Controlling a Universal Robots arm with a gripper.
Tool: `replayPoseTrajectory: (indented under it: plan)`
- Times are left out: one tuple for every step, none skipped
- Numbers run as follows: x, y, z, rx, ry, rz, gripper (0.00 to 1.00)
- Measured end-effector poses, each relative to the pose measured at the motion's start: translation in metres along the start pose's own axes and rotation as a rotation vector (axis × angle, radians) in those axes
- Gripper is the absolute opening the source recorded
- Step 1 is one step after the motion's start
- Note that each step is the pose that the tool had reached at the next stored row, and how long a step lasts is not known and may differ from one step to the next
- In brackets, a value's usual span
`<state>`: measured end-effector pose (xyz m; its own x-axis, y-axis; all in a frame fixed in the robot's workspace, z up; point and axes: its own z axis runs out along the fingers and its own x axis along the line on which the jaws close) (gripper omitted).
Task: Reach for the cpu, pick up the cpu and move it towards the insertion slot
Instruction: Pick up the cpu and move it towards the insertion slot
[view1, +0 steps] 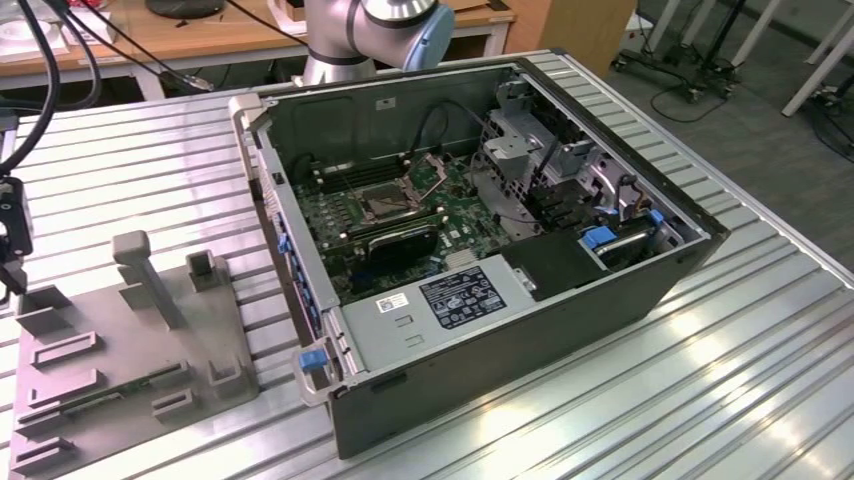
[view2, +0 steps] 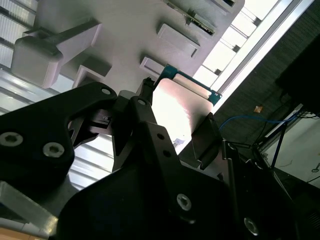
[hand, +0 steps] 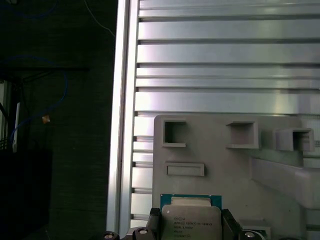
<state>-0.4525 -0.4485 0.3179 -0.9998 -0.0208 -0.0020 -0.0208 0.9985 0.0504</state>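
The cpu (hand: 191, 226) is a flat silvery square with a thin green rim, sitting between my two black fingers (hand: 154, 220) in both wrist views. My gripper (hand: 190, 217) is shut on the cpu (view2: 172, 112), its fingers pressing on two opposite edges, just over the grey fixture block (hand: 225, 165). At the exterior view's left edge my gripper (view1: 11, 275) hangs above that block's left side. The insertion slot (view1: 387, 202), a square socket with a dark centre and shiny frame, lies on the green board inside the open computer case, far from the gripper.
The open black computer case (view1: 534, 340) stands in the middle of the ribbed metal table (view1: 747, 380). A tall post rises from the grey fixture block (view1: 134, 370). The table's edge (hand: 122, 125) runs close beside the block. Cables hang at the exterior view's upper left.
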Motion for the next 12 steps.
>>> replayPoseTrajectory:
  plan:
    - [0.0,0.0,-0.0002,0.0,0.0,0.0,0.55]
    - [0.0,0.0,-0.0003,0.0,-0.0001,0.0,0.55]
    - [0.0,0.0,-0.0006,0.0,0.0,0.0,0.55]
    - [0.0,0.0,-0.0009,0.0,0.0,0.0,0.55]
    - [0.0,0.0001,-0.0012,0.0,0.0,0.0,0.55]
    - [0.0,0.0001,-0.0013,0.0,0.0,0.0,0.55]
    - [0.0,0.0001,-0.0013,-0.0001,-0.0002,0.0,0.55]
    - [0.0,0.0001,-0.0015,-0.0001,-0.0002,0.0,0.55]
    - [0.0,0.0001,-0.0017,0.0,0.0,0.0,0.55]
    - [0.0,0.0001,-0.0019,0.0,0.0,0.0,0.55]
    - [0.0,0.0001,-0.0021,0.0,0.0,0.0,0.55]
    - [0.0,0.0001,-0.0022,0.0,-0.0001,0.0,0.55]
